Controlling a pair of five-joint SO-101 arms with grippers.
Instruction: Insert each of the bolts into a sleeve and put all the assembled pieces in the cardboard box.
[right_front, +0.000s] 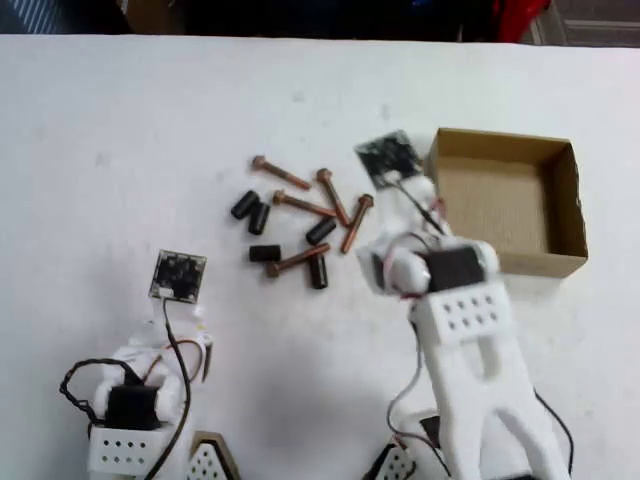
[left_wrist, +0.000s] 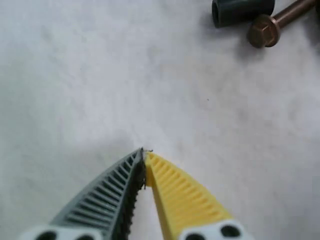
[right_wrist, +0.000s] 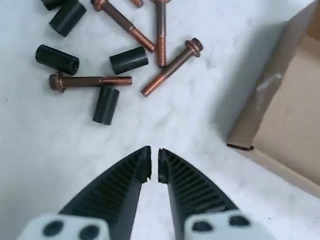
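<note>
Right claw (right_wrist: 154, 162) barely ajar, empty — left claw (left_wrist: 144, 153) closed, empty, coppery flanged bolts (right_wrist: 170, 68), stubby black sleeves (right_wrist: 129, 60)

Cardboard box (right_wrist: 265, 95) is showing plain brown card, matt, with a fibrous, rough-cut rim. Bolts (right_wrist: 172, 67) beside the box are reading as copper-toned metal with a dull sheen, threads catching light. Sleeves (right_wrist: 129, 60) among them are looking like smooth, matt black plastic or rubber. Table (left_wrist: 100, 75) under the box is looking white, matt, faintly mottled. Left gripper (left_wrist: 145, 155) is showing ribbed plastic, one finger grey, one yellow; right gripper (right_wrist: 154, 160) is showing ribbed matt black plastic.
</note>
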